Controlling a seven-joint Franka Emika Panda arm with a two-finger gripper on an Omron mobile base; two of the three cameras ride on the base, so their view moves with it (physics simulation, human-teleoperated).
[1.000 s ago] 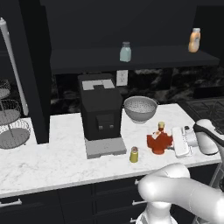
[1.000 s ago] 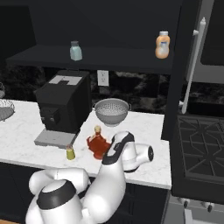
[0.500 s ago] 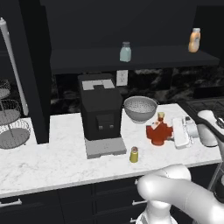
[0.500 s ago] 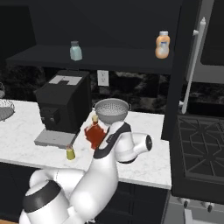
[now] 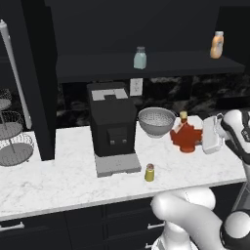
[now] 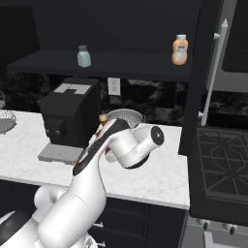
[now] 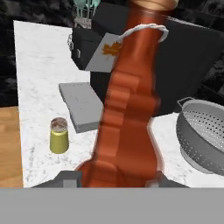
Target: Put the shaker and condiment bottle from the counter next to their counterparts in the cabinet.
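Above the marble counter (image 5: 73, 171), the red bottle (image 5: 185, 136) is held upright by the gripper (image 5: 204, 138), beside the colander (image 5: 156, 121).

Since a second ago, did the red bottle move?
Yes. The red bottle, shut in the claw, has risen off the counter, higher beside the colander in the left base view.

White arm bent low rightward, pincer (image 5: 199, 138) clamped sideways on condiment bottle (image 5: 186, 135)
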